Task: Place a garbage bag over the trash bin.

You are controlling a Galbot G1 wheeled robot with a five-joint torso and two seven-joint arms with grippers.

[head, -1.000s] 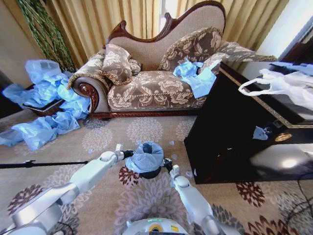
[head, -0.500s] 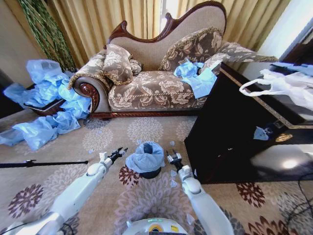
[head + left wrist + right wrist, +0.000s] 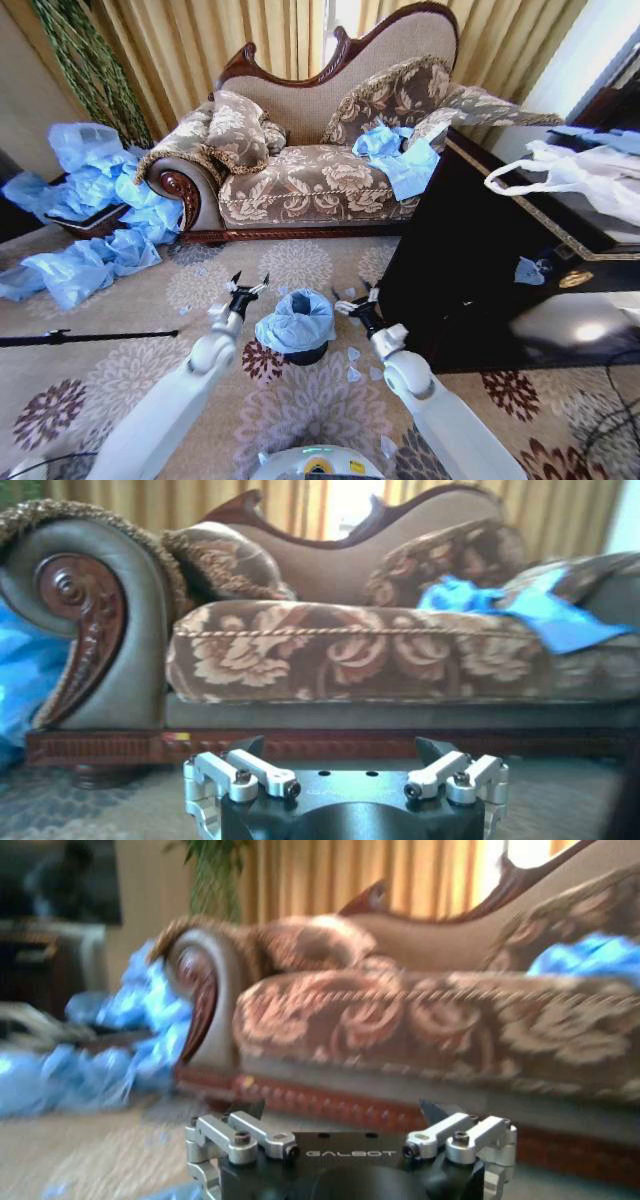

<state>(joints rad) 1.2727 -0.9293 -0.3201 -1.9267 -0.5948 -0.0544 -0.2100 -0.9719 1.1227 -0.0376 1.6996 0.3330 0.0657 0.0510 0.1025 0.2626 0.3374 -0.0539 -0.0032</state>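
Fingers [image 3: 238, 285] of the left gripper [image 3: 247, 288] stand apart with nothing between them, and the right gripper [image 3: 352, 301] is just as spread and empty; both wrist views show the fingertips wide of each other against the sofa [image 3: 400, 645]. The two grippers flank the trash bin [image 3: 303, 353], one on each side well above rim height, not touching the bag.

The garbage bag [image 3: 297, 320] sits on the bin as a light blue, crinkled cap. Its mouth appears folded outward over the rim, with a darker hollow at the top centre where it dips into the bin. Only a short band of the black wall shows beneath the plastic. The bin stands on the patterned carpet [image 3: 150, 300] between the sofa and a dark cabinet [image 3: 470, 260].

By my reading, the draping is essentially done and this is the release or checking stage. If anything is left, it would be a tidy-up: the bag bunches unevenly, fuller toward the left arm's side, so a next move would call for pinching the loose edge and drawing it down without tipping the light bin.
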